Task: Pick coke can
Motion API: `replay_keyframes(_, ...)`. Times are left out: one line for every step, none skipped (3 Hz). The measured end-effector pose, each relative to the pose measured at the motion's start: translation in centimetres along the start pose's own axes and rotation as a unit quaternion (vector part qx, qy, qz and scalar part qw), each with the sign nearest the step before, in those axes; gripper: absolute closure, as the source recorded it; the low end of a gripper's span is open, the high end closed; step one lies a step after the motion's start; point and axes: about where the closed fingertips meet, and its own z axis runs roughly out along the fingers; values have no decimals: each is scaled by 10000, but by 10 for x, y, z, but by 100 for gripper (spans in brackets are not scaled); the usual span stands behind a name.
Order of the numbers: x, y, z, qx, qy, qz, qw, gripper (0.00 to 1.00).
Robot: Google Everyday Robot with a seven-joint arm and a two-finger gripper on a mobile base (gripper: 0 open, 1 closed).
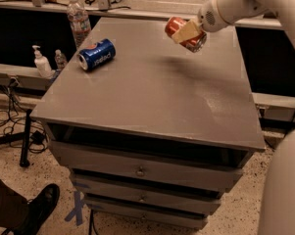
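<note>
We judge the pick nearly complete: the gripper [187, 32] clamps the red-orange aluminium coke can [175, 25] clear above the grey table [152, 97].

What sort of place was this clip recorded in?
Probably a lab or workshop: a grey drawer cabinet serves as the table, loose cables trail over the speckled floor, and a pump bottle sits on a side ledge. The gripper holds the coke can above the cabinet's far end.
</note>
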Motion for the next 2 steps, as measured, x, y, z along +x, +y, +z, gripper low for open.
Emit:
replay_keyframes(-31,34,-35,-256,-663,112,9974,100)
replay_keyframes(-31,34,-35,-258,-663,113,9974,100)
